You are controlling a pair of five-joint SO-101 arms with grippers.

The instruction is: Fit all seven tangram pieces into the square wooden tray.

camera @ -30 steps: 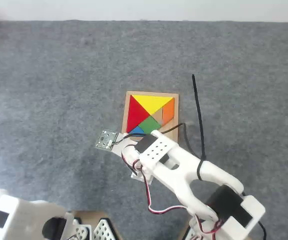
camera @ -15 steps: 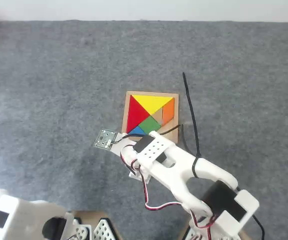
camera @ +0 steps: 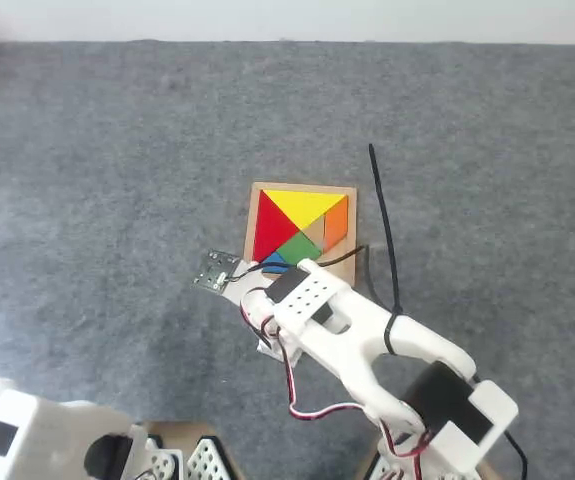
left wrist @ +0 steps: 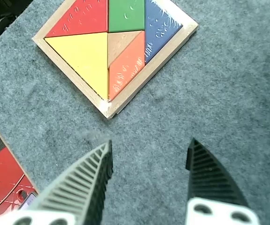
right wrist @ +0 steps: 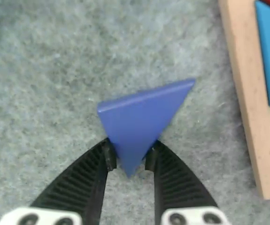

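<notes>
From above, we see one square wooden tray (camera: 303, 187) on the grey carpeted worktop (camera: 117, 150). One white arm (camera: 367, 335), the right one, stretches to the tray's near corner. One black cable (camera: 384, 230) lies beside the tray, and a pale wall (camera: 287, 18) edges the far side.

In the high view, we count six pieces lying in the tray (left wrist: 73, 77): red triangle (left wrist: 81, 16), yellow triangle (left wrist: 85, 54), green piece (left wrist: 125, 14), blue piece (left wrist: 160, 28), tan piece (left wrist: 120, 43) and orange piece (left wrist: 125, 72). The left gripper (left wrist: 150, 147) hangs over bare carpet near a second tray, jaws wide, holding nothing.

In the right wrist view, the right gripper (right wrist: 127, 157) pinches one corner of the seventh piece, a blue triangle (right wrist: 142, 117), just outside the tray's rim (right wrist: 245, 103).
</notes>
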